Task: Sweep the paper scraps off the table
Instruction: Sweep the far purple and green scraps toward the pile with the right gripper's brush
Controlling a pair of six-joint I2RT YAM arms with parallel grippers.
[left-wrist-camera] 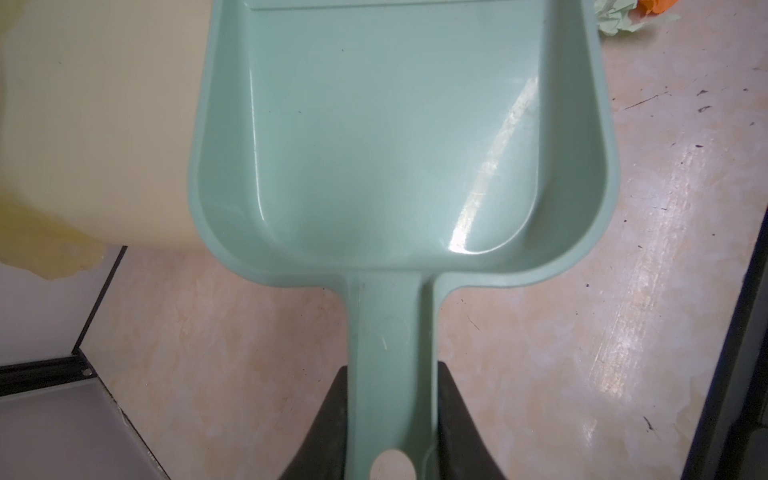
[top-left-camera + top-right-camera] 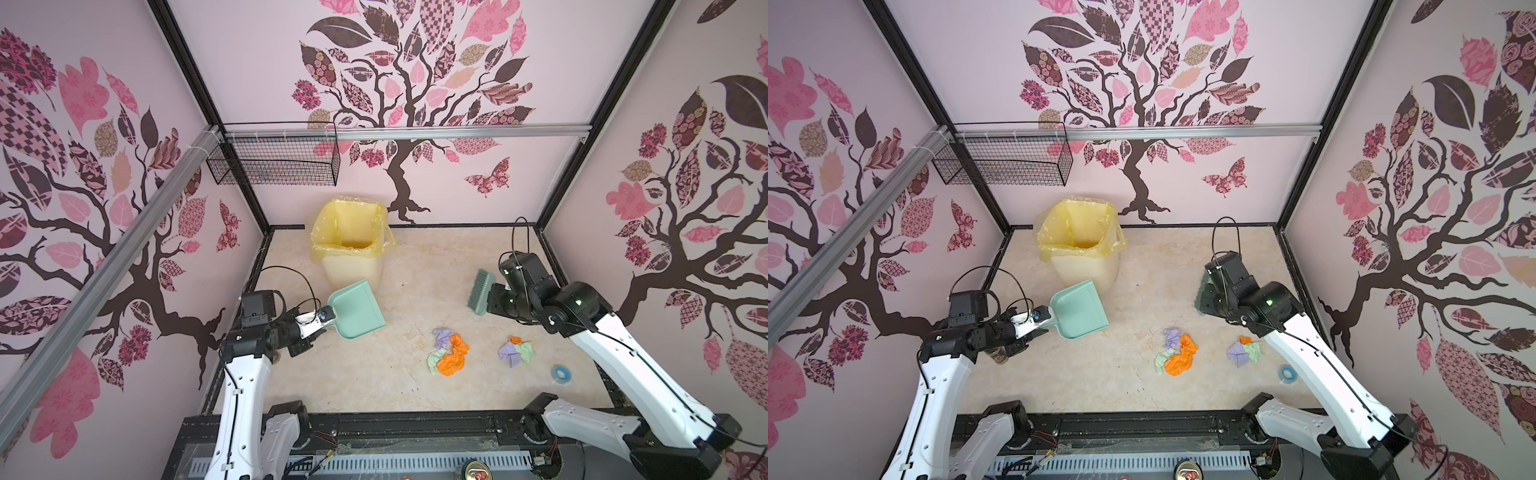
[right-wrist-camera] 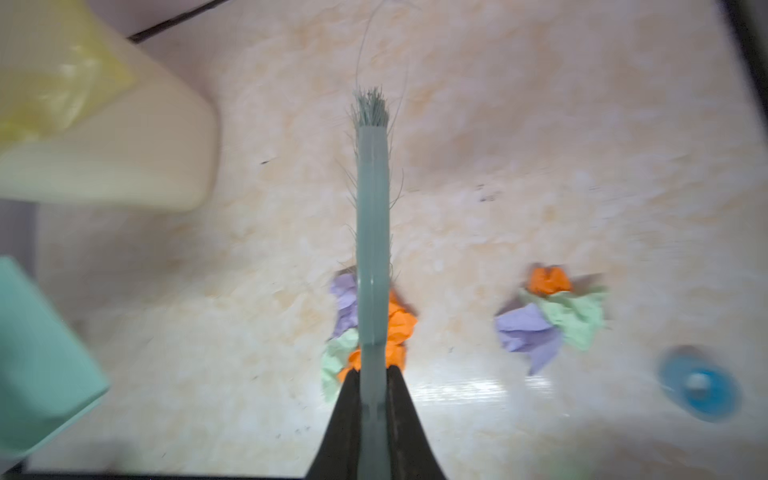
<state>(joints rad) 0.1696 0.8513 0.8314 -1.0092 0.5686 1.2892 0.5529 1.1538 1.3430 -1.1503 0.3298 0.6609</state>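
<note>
Teal plastic is held on both sides: the dustpan (image 2: 359, 309) is clamped by its handle in the left pincer (image 1: 390, 374), the brush (image 2: 481, 297) in the right pincer (image 3: 374, 374). The paper scraps (image 2: 451, 351) are seen in two clusters on the surface (image 2: 374, 382), nearer the right pincer than the left and touched by neither.

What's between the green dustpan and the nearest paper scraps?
Nothing. In both top views, only bare table lies between the dustpan and the paper scraps.

The brush (image 3: 373, 232) hides part of the blurred paper scraps (image 3: 401, 322).
</note>
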